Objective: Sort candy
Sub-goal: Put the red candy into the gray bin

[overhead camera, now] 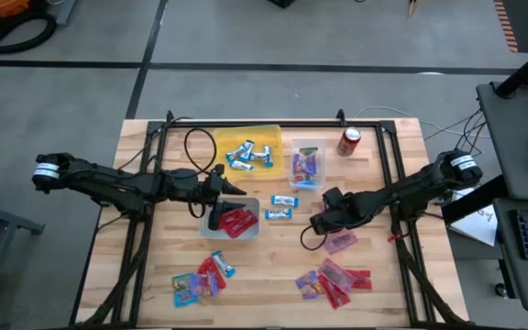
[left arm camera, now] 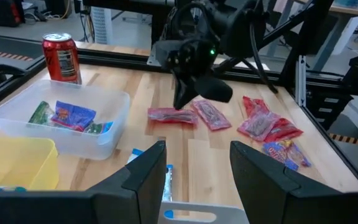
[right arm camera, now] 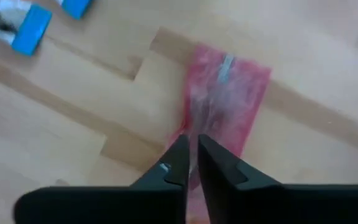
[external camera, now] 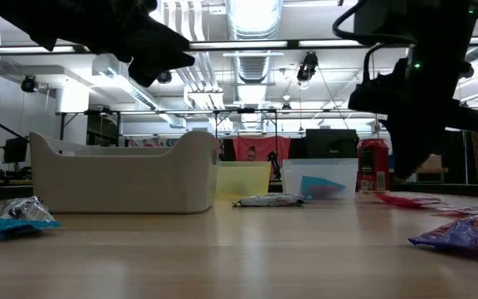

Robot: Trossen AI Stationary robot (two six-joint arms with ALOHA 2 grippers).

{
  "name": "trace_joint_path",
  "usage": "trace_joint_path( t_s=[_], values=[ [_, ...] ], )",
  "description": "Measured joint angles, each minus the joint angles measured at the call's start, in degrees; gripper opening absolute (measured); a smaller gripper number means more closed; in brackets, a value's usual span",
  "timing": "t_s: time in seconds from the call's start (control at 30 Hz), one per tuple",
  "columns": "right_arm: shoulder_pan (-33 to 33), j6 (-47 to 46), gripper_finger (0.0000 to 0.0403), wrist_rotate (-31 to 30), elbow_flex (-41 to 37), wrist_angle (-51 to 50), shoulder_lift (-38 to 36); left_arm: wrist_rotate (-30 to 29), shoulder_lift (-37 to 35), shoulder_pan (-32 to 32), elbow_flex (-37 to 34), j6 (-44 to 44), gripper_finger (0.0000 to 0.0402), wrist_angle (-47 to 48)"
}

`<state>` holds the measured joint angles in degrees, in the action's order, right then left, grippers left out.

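My right gripper (overhead camera: pixel 322 223) points steeply down, fingers shut to a thin slit, over the near end of a pink candy packet (right arm camera: pixel 225 93) that lies flat on the table (left arm camera: pixel 173 116). My left gripper (left arm camera: pixel 197 180) hovers open and holds nothing, above the white bin (overhead camera: pixel 236 223), which holds red packets. Blue-and-silver bars lie in the yellow bin (overhead camera: pixel 255 151), and purple-blue packets in the clear bin (overhead camera: pixel 307 168). Two blue bars (overhead camera: pixel 282 207) rest on the wood between the bins and my right gripper. My right gripper comes from above, its fingertips (right arm camera: pixel 180 155) right over one end of the pink packet (right arm camera: pixel 194 134). The packet lies flat on the wood. Whether the fingertips touch it, I cannot tell.
A red soda can (overhead camera: pixel 349 140) stands at the far side, beside the clear bin. Loose candy lies in a mixed heap near the front left (overhead camera: pixel 200 278) and a red and pink heap near the front right (overhead camera: pixel 333 280). A black frame rail (overhead camera: pixel 392 156) borders the work area.
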<state>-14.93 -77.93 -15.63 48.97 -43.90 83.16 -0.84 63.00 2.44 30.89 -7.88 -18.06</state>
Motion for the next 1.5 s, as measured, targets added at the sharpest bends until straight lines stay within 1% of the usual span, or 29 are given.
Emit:
trace_joint_path(
  t_s=[0.13, 0.27, 0.43, 0.53, 0.63, 0.73, 0.8, 0.87, 1.0, 1.03, 1.17, 1.3, 1.4, 1.5],
  values=[
    [0.06, 0.1, 0.0072, 1.06, 0.42, -0.08, 2.63, -0.02, 0.02, 0.0, 0.0, 0.01, 0.0162, -0.29],
    [0.15, -1.96, 0.0133, 1.06, 0.42, 0.03, 5.2, -0.02, 0.02, 0.0, 0.0, 0.02, 0.0162, -0.39],
    [0.15, -2.04, 0.0205, 1.06, 0.42, 1.42, 7.15, -0.02, 0.4, 0.0, 0.0, 0.07, 0.0162, -0.36],
    [0.32, -2.01, 0.0231, 1.09, 0.46, 2.49, 8.02, -0.02, 0.89, 0.0, 0.0, 0.07, 0.0162, -0.43],
    [0.32, -1.91, 0.0238, 0.81, 0.55, 3.87, 9.69, -0.02, 1.58, 0.0, 0.0, 0.07, 0.0162, -0.37],
    [0.3, -1.55, 0.0221, 0.63, 0.66, 4.2, 11.71, -0.04, 2.47, 0.0, 0.0, 0.07, 0.0162, -0.83],
    [0.3, -1.53, 0.0193, 0.94, 0.61, 4.4, 12.46, -0.07, 3.25, 0.0, 0.0, 0.07, 0.0162, -1.58],
    [0.3, -1.53, 0.015, 1.17, 0.59, 4.91, 13.04, -0.07, 3.82, 0.0, 0.0, 0.07, 0.0162, -1.9],
    [0.3, -0.82, 0.0041, 1.46, 0.48, 5.03, 12.81, -0.06, 4.79, 0.0, 0.0, 0.07, 0.0162, -2.81],
    [0.32, -0.21, 0.0027, 1.46, 0.48, 5.03, 12.48, -0.07, 4.98, 0.0, 0.0, 0.01, 0.0162, -3.04],
    [0.25, 1.66, 0.0016, 1.0, 0.47, 4.93, 10.01, -0.04, 5.14, 0.0, 0.0, -0.45, 0.0162, -3.41],
    [-0.52, 6.73, 0.0013, -0.32, -0.09, 5.97, 5.69, -0.09, 5.07, 0.49, 0.0, -0.81, 0.0162, -3.77],
    [-1.51, 11.75, 0.0011, -2.19, 0.09, 11.51, 1.32, 0.3, 5.33, 1.49, 0.0, -0.59, 0.0162, -5.28],
    [-2.45, 18.69, 0.0011, -4.22, -0.33, 20.21, -1.31, 0.36, 6.35, 2.83, 0.0, 0.35, 0.0162, -7.53]
  ],
)
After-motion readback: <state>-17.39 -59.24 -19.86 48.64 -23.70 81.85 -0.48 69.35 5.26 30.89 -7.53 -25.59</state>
